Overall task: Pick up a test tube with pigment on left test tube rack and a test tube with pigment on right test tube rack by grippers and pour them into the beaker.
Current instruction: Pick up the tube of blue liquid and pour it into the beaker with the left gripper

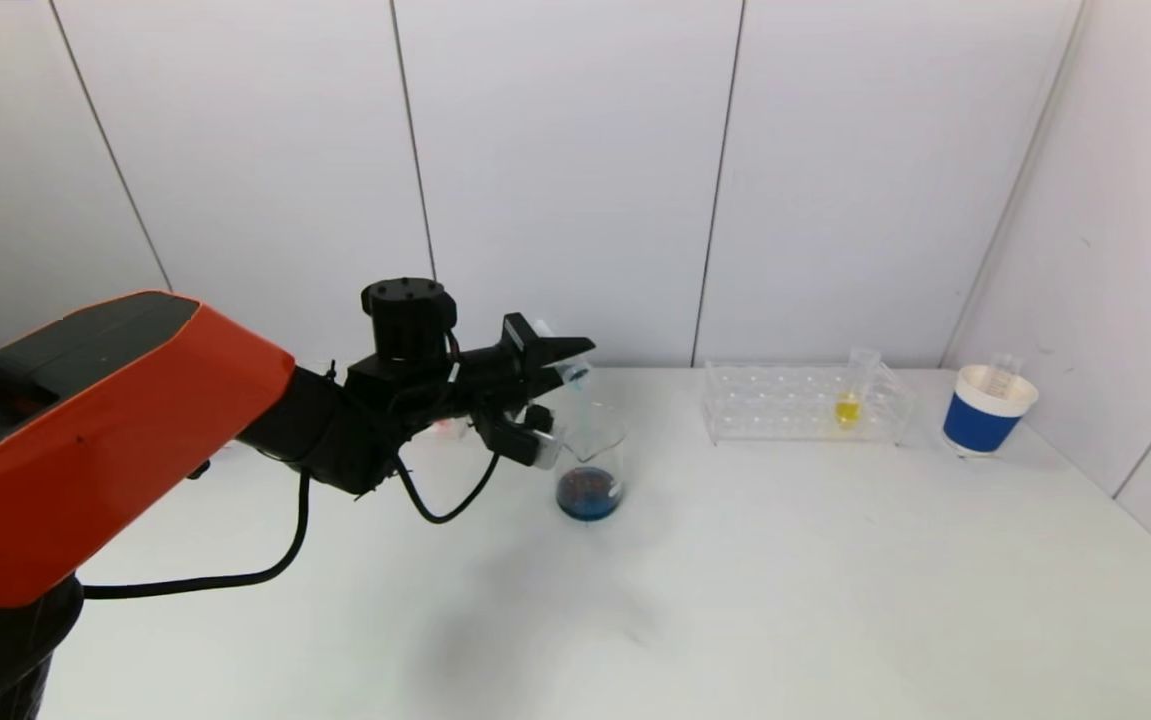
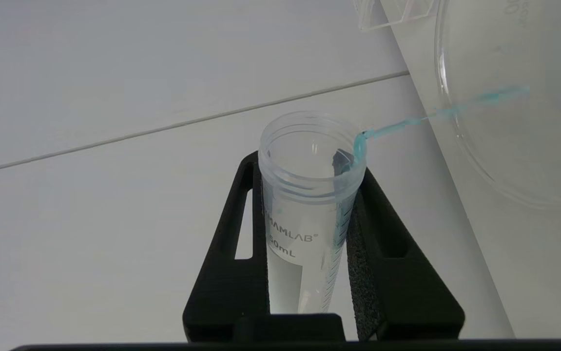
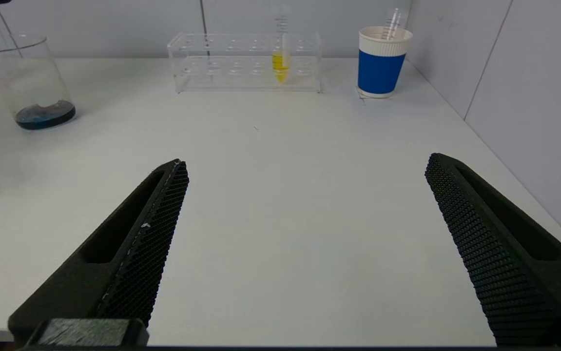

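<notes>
Now left tool gripping tube

White table: beaker, rack, cup.

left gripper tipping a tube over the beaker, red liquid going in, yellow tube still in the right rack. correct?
Not quite: the liquid is blue, not red. The left wrist view shows a blue stream leaving the tube held by the left gripper toward the beaker. The yellow tube still stands in the right rack.
</notes>
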Robot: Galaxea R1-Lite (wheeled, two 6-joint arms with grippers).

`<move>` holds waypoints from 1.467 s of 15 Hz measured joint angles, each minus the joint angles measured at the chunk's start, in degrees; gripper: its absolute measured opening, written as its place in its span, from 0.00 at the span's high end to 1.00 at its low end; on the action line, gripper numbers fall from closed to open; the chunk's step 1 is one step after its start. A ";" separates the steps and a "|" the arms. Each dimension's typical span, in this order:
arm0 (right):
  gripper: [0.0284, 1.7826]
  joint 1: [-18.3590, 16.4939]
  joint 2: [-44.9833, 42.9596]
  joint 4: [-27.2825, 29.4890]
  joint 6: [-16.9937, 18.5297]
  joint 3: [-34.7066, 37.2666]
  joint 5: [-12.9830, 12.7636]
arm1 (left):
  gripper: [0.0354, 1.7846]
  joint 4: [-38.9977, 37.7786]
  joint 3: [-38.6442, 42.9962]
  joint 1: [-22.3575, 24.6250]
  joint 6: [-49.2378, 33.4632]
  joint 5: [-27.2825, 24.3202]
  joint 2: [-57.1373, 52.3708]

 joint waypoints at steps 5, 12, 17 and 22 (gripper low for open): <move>0.01 0.00 0.00 -0.02 0.02 0.00 0.02 | 0.75 0.00 1.22 -0.94 2.85 1.33 -0.37; 0.01 0.00 0.00 -0.02 0.00 0.00 0.02 | 0.75 -0.09 3.62 -1.30 5.11 2.40 -1.88; 0.01 0.00 0.00 0.00 0.02 0.00 0.00 | 0.75 -0.11 4.08 -1.35 4.75 2.57 -2.73; 0.01 0.00 0.00 -0.02 0.02 0.00 0.00 | 0.75 -2.43 4.11 -1.72 -3.83 2.46 -3.23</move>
